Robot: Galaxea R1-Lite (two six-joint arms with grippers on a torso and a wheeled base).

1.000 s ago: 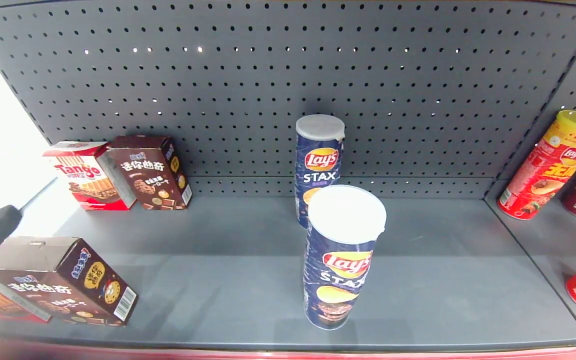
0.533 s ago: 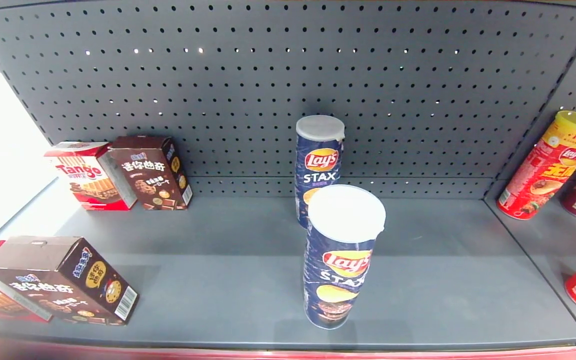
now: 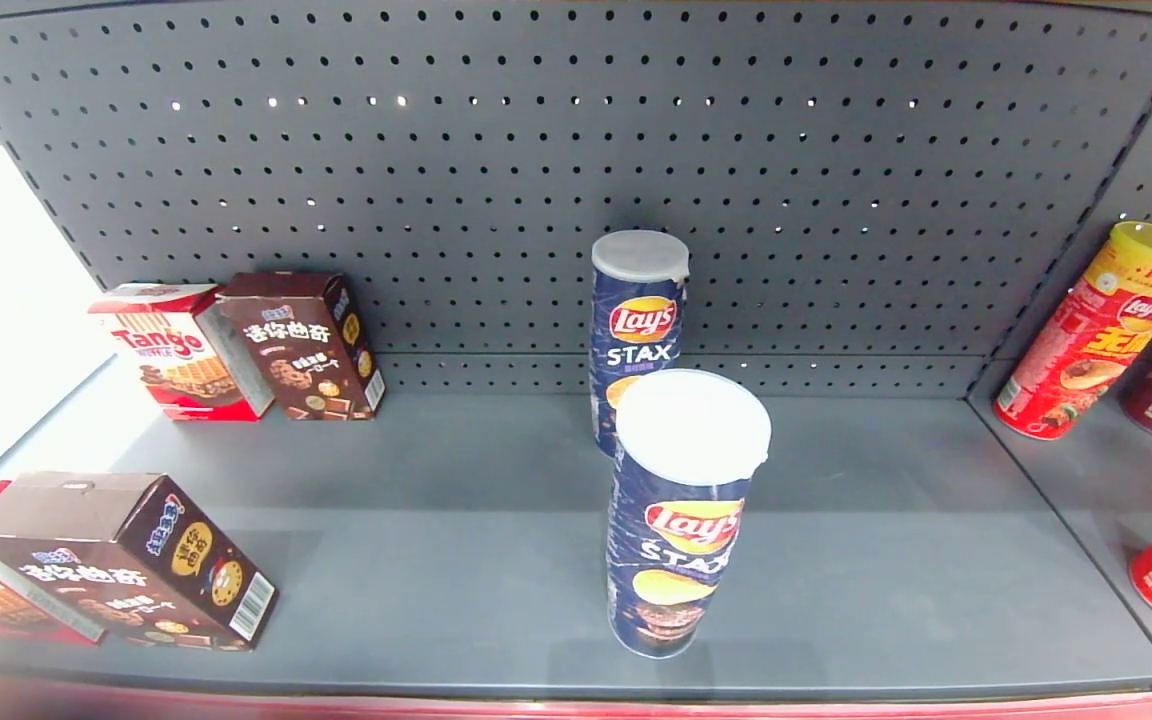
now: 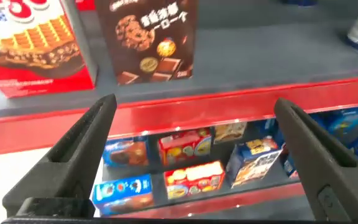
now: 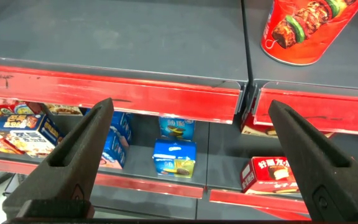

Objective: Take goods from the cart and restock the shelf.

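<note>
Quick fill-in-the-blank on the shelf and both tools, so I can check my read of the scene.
1. The front blue can stands just before the back blue can, and both stand ____.
2. The left tool and right tool hold nothing and are wide ____.
3. At the back of the shelf, the wafer box beside the brown box is mainly coloured ____.
Missing words: upright; open; red.

On the grey shelf (image 3: 886, 560), front can (image 3: 681, 520) just before rear can (image 3: 636, 320), both upright, mid-shelf; brown cookie box (image 3: 126, 565) front left; wafer box (image 3: 171, 350) against second cookie box (image 3: 306, 345) back left.
</note>
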